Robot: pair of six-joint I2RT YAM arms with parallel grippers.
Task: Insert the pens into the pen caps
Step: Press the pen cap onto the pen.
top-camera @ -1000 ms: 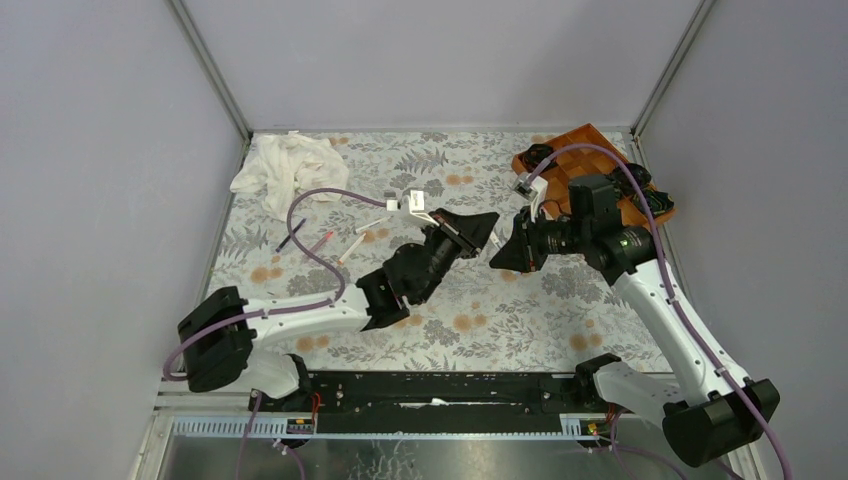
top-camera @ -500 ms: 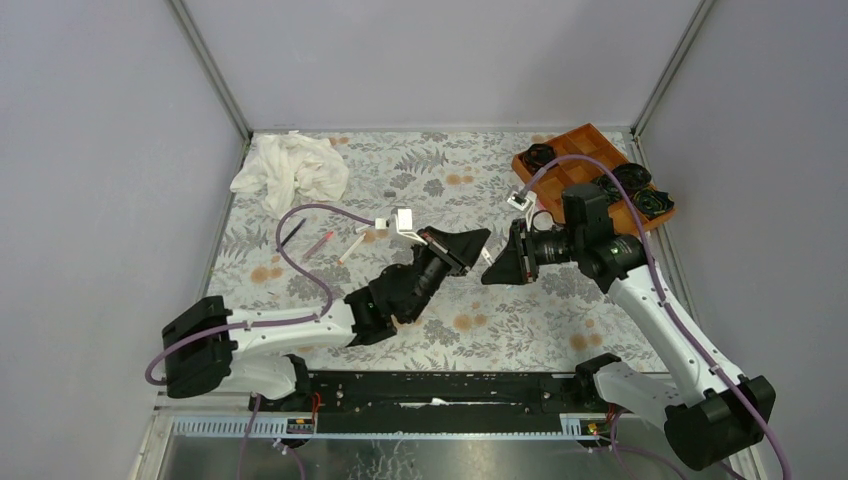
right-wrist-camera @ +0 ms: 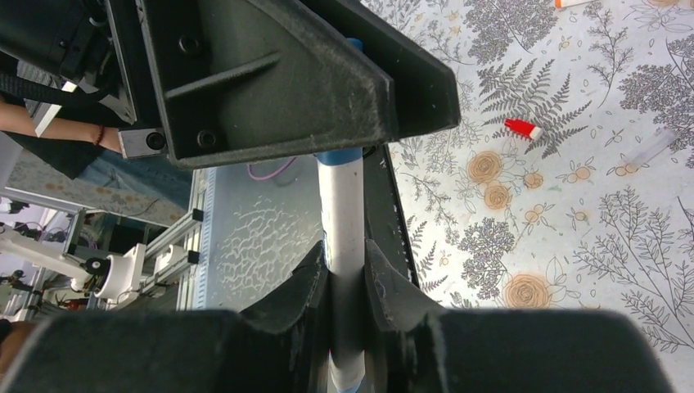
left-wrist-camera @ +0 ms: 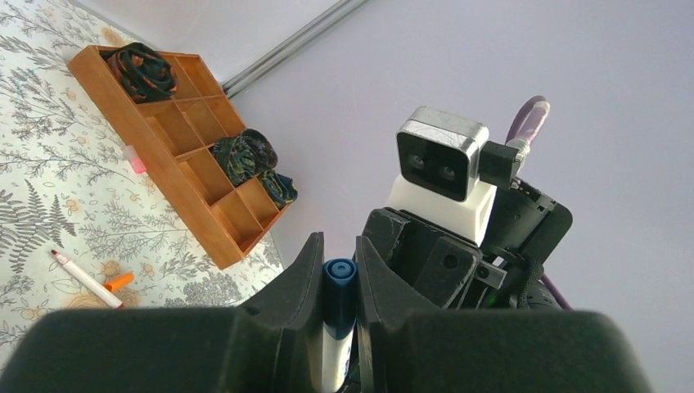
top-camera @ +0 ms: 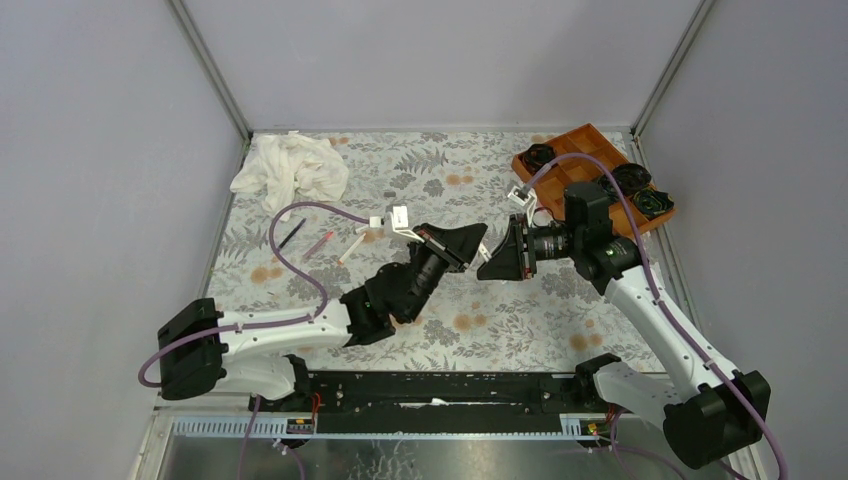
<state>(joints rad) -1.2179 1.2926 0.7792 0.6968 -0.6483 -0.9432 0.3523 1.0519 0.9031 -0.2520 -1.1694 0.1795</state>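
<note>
Floral table (top-camera: 560,290) | left claw (left-wrist-camera: 338,247) pinches cap (left-wrist-camera: 339,277) | right claw (right-wrist-camera: 345,255) pinches pen (right-wrist-camera: 344,209) | unclear overhead

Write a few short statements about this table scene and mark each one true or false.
1. The wooden tray sits at the far right corner of the table. True.
2. The white cloth lies inside the tray. False: it lies on the table at the far left, away from the tray.
3. The right gripper grips a white pen by its barrel. True.
4. The left gripper is wide open and empty. False: its fingers are closed on a blue-ended piece.
5. An orange cap lies beside a loose pen on the table. True.
</note>
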